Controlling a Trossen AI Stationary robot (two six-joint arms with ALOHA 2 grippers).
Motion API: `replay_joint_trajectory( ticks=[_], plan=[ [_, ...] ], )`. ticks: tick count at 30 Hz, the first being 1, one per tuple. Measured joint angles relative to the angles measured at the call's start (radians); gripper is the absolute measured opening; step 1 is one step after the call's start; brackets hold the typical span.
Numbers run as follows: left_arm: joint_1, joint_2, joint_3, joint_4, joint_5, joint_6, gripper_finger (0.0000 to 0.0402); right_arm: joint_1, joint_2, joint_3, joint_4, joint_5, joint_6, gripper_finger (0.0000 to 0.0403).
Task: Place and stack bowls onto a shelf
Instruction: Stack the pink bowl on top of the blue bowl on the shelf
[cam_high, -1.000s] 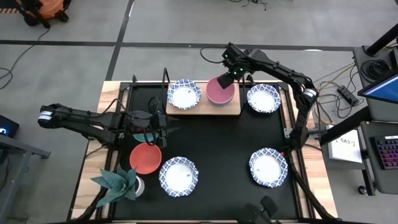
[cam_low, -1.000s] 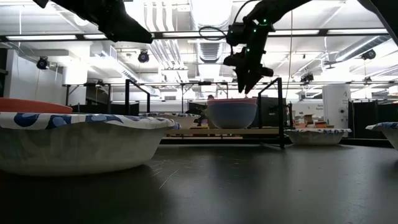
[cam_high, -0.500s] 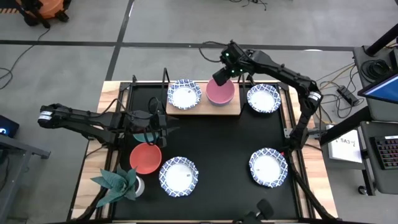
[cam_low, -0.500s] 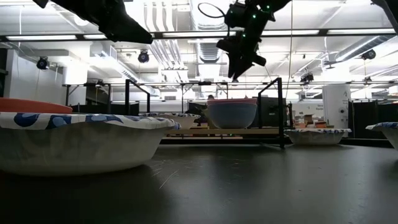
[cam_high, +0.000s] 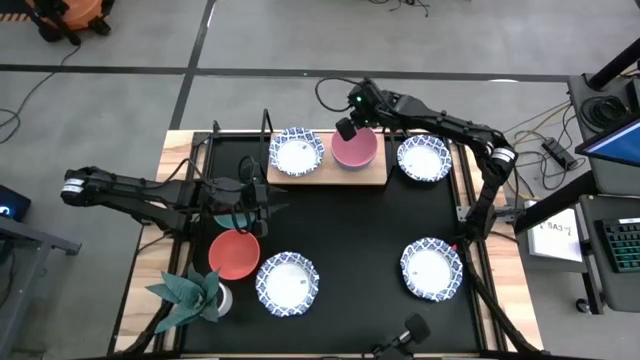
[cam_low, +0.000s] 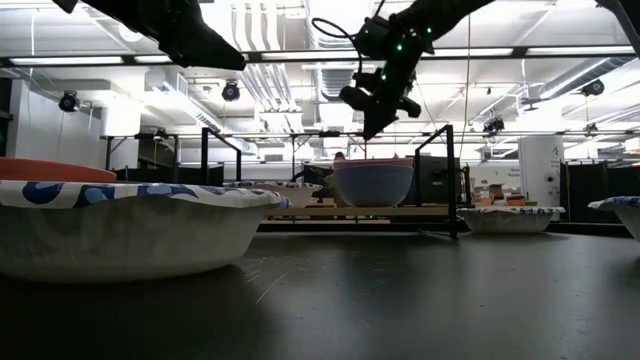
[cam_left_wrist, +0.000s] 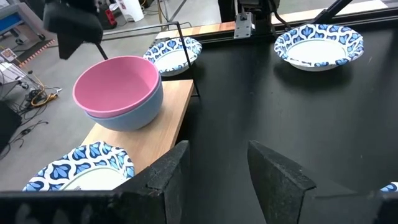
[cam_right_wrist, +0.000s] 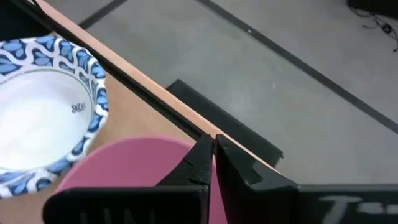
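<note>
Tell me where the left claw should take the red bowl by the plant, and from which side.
Grip the red bowl by its rim, probably from above with one finger inside the wall. It sits upright and open. The side toward the plant and the patterned bowl looks crowded; the edge nearest the open left claw has a teal bowl against it.

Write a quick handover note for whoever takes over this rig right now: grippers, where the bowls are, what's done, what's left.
Right gripper: shut, empty, raised above the shelf beside the pink bowl.
Left gripper: open, empty, waiting above the table near the red bowl.
Done: pink bowl nested in a blue bowl on the shelf, a patterned bowl beside them.
Left: the red bowl, the teal bowl and three patterned bowls on the table, back right, front right, front left, need shelving.
</note>
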Motion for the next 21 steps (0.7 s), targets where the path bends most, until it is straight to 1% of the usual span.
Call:
replay_joint_trajectory(
  ticks=[4,6,12,17,21],
  plan=[
    [0.000,0.000,0.000,0.000,0.000,0.000,0.0146,0.000,0.000,-0.065,0.078,0.003,0.001,0.0009],
    [0.000,0.000,0.000,0.000,0.000,0.000,0.0146,0.000,0.000,-0.098,0.119,0.022,0.001,0.0009],
    [0.000,0.000,0.000,0.000,0.000,0.000,0.0146,0.000,0.000,-0.183,0.182,0.029,0.009,0.0009],
    [0.000,0.000,0.000,0.000,0.000,0.000,0.0146,0.000,0.000,-0.225,0.218,0.054,0.002,0.0009],
    [0.000,0.000,0.000,0.000,0.000,0.000,0.0146,0.000,0.000,-0.229,0.221,0.054,0.001,0.0009]
  ],
)
